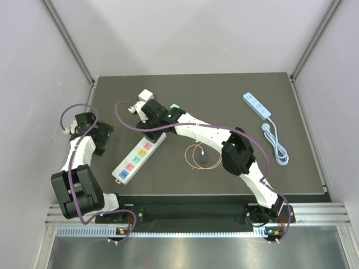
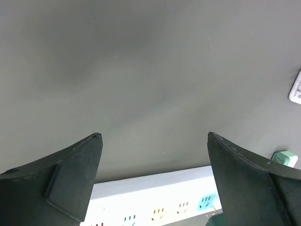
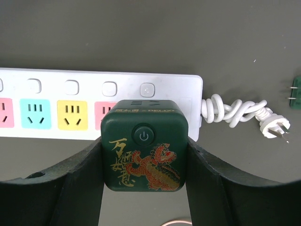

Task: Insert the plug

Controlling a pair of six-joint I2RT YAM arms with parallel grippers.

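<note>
My right gripper (image 3: 145,162) is shut on a dark green cube plug (image 3: 145,150) with a power button and a gold-and-red lion print. The cube sits over the near edge of the white power strip (image 3: 94,80), partly covering the pink socket (image 3: 104,110) nearest the cord end. Its pins are hidden. In the top view the right gripper (image 1: 150,112) is over the far end of the strip (image 1: 137,158). My left gripper (image 1: 104,134) is open and empty left of the strip; the left wrist view shows its fingers (image 2: 75,181) wide apart above the strip (image 2: 155,193).
The strip's coiled white cord and plug (image 3: 240,113) lie beside its end. A white cube (image 1: 146,94) sits behind the right gripper. A pink cable loop (image 1: 197,157) lies mid-table. A second white strip (image 1: 257,105) with its cord lies at the back right.
</note>
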